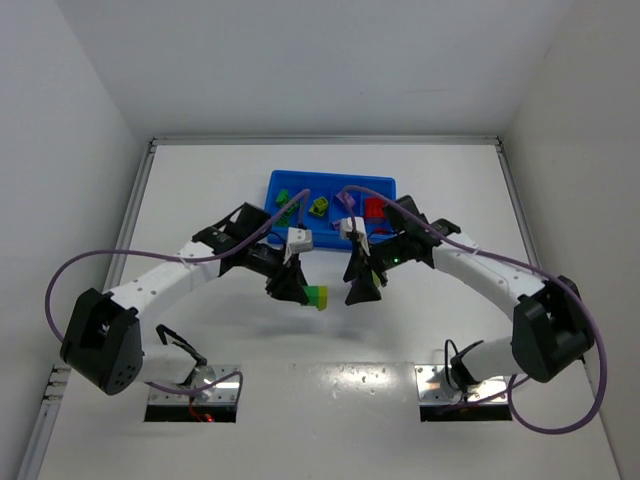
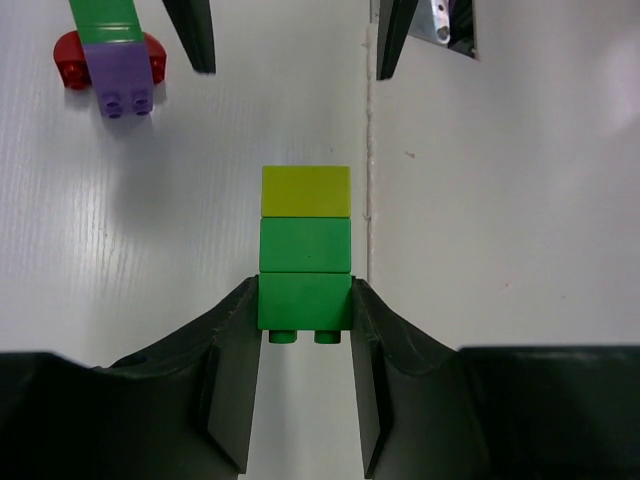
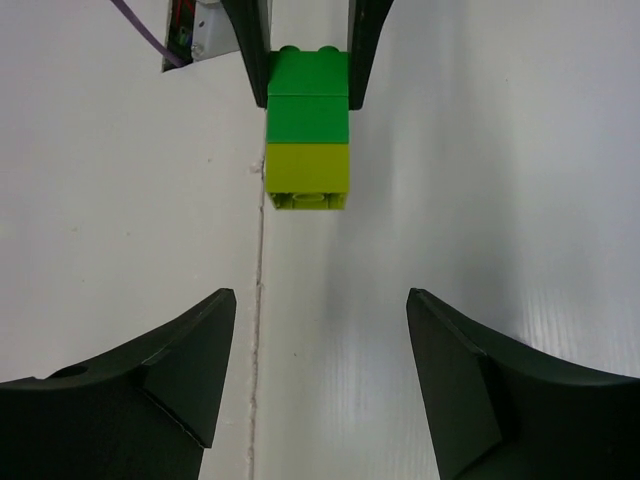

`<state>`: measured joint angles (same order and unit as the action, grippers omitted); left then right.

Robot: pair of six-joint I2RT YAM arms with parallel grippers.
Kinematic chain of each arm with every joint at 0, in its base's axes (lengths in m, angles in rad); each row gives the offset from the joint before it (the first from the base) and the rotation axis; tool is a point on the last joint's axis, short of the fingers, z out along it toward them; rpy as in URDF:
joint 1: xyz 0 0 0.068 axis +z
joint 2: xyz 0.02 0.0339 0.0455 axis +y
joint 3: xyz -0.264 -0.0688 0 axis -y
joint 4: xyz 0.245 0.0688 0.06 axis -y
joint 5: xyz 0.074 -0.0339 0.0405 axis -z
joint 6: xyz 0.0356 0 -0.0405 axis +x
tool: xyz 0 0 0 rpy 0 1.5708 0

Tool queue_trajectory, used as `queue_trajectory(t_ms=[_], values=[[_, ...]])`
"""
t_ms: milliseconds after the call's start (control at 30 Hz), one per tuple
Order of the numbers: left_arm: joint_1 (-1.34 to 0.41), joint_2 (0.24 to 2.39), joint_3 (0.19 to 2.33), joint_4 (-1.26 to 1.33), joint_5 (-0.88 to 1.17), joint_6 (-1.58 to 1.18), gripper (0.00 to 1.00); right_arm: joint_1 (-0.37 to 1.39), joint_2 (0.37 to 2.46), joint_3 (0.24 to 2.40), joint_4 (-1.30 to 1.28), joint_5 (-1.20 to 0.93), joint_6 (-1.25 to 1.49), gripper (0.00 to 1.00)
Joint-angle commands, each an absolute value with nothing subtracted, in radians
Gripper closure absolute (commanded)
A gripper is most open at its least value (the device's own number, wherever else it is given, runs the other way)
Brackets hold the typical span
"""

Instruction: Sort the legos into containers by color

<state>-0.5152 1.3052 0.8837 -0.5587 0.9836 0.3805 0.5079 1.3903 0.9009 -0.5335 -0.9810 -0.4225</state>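
My left gripper (image 2: 305, 300) is shut on the dark green end brick of a short lego stack (image 2: 305, 245): two green bricks and a yellow-green one, held level well above the table. From above, the stack (image 1: 317, 296) pokes out between both grippers. My right gripper (image 3: 320, 300) faces the stack's (image 3: 308, 130) yellow-green end, open, with nothing between its fingers and a gap to the brick. The blue tray (image 1: 275, 183) of containers lies behind the grippers with green, yellow-green, red and purple legos in it.
A second stack (image 2: 112, 60), green and purple bricks with a red piece across them, lies on the white table beside my right gripper's fingers (image 2: 195, 35). A seam in the table runs under the held stack. Both arms arch over the tray's near side.
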Motion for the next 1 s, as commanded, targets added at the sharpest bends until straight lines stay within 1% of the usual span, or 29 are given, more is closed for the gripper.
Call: queue_trajectory(t_ms=[0,33,133,300,500,867,933,967], values=[[-0.503,1.313,0.936,-0.534,1.062,0.367,1.00,0.535,1.416,0.969,-0.465,-1.039,-0.391,0.30],[-0.503,1.313,0.936,-0.534,1.062,0.367,1.00,0.535,1.430,0.969,-0.465,-1.039,-0.376,0.28],[-0.503,1.322,0.945,-0.534,1.062,0.358,1.00,0.557,1.465,1.005,-0.454,-1.048,-0.351,0.27],[-0.512,1.322,0.945,-0.534,1.071,0.357,1.00,0.566,1.508,1.039,-0.443,-1.066,-0.316,0.27],[-0.512,1.331,0.945,-0.514,1.035,0.336,1.00,0.575,1.549,1.078,-0.452,-1.077,-0.307,0.27],[-0.512,1.331,0.936,-0.486,1.035,0.327,1.00,0.603,1.578,1.078,-0.463,-1.095,-0.307,0.27],[-0.512,1.331,0.936,-0.477,1.035,0.318,1.00,0.603,1.578,1.088,-0.463,-1.095,-0.307,0.31],[-0.512,1.331,0.936,-0.477,1.035,0.318,1.00,0.603,1.589,1.088,-0.463,-1.095,-0.307,0.36]])
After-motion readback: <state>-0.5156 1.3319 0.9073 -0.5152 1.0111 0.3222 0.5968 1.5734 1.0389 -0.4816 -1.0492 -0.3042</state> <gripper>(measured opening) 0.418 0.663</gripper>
